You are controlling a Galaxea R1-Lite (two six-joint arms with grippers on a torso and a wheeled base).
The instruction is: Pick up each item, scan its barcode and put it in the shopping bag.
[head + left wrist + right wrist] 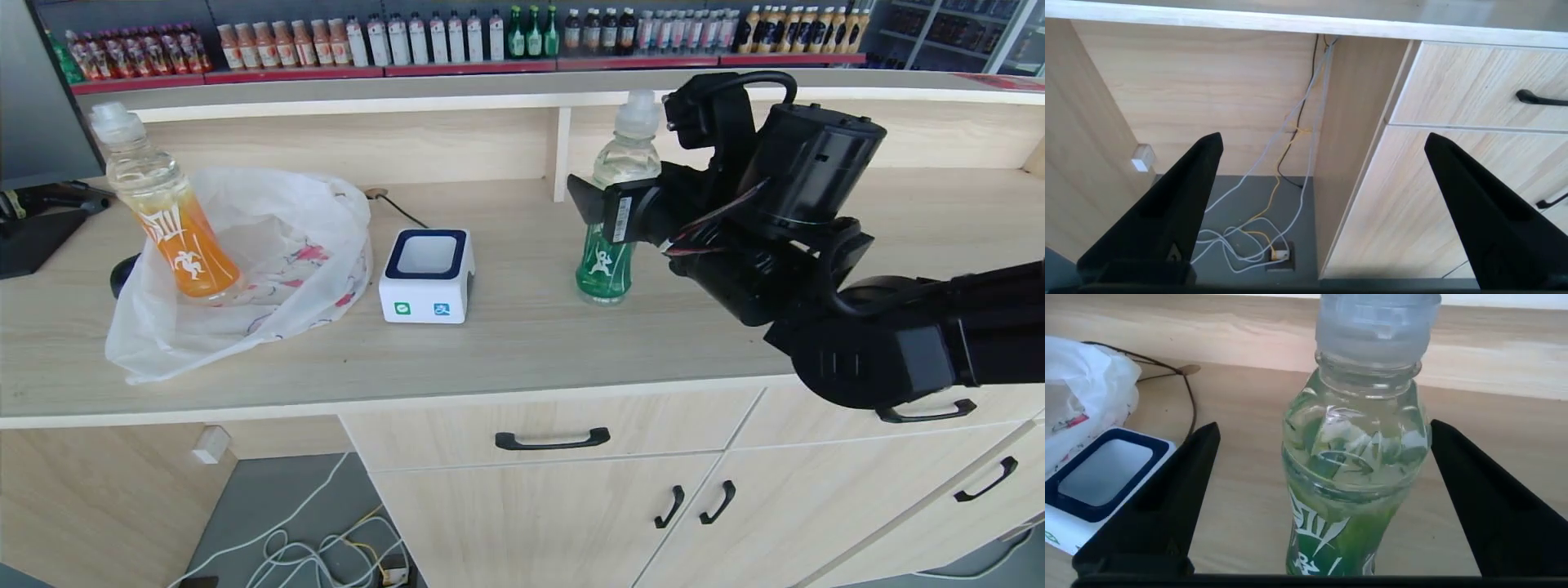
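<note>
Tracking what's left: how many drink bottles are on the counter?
2. The orange bottle stands in the bag on the left; the green bottle stands right of the scanner, inside the open right gripper. Its arm may hide more.

Far left of the pale wooden tabletop (522, 343) I see the crumpled white plastic shopping bag (310, 237). The orange drink bottle (167, 212) stands at the bag's left side; I cannot tell whether it is in the bag or on it.

Just right of the bag is the white box-shaped scanner (426, 276). The green drink bottle (612, 237) stands upright right of the scanner, apart from it.

My right pincer (1321, 457) straddles that bottle, one finger on each side, neither touching.

My left pincer (1323, 139) is in front of the tabletop's edge, before an open recess with loose cables (1249, 237) on the floor. The wooden drawers (555, 425) are to the recess's right.

A shelf of bottles (457, 69) runs behind the tabletop.
</note>
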